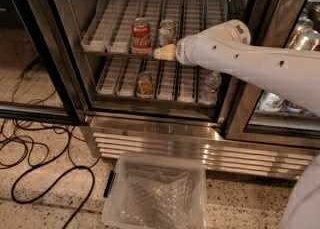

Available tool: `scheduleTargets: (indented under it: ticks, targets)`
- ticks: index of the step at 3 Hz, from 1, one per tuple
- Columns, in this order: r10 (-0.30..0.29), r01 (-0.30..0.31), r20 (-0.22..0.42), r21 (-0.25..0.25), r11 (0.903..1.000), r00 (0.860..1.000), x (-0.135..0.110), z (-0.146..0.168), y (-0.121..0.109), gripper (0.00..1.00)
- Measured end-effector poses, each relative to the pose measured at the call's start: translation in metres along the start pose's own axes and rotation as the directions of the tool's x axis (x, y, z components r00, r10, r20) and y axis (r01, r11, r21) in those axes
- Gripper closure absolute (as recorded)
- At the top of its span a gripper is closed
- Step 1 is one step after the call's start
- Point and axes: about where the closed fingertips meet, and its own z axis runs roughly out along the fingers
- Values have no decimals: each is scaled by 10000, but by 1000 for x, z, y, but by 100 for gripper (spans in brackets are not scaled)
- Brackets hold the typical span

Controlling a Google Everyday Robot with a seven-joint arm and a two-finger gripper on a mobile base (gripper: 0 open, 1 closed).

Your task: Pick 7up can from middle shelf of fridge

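Note:
The 7up can [167, 32], whitish-silver with a green label, stands near the front of the middle shelf [118, 29], just right of a red Coca-Cola can [141, 36]. The fridge [165, 143] has its door open. My white arm reaches in from the right. My gripper [163, 52], cream-coloured at its tip, is at the front edge of the middle shelf, directly in front of and slightly below the 7up can, covering its base. Whether it touches the can is not visible.
An amber-brown can [145, 85] and a clear bottle [209, 88] stand on the rack below. A clear plastic bin [156, 193] sits on the floor before the fridge. Black cables [35, 165] lie at left. More drinks [300, 33] show behind the right door.

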Motion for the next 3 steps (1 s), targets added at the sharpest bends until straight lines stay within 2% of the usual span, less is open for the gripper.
scheduleTargets:
  ticks: [3]
  targets:
    - [-217, 221, 593, -60, 9997, 9980, -30, 8, 8, 15]
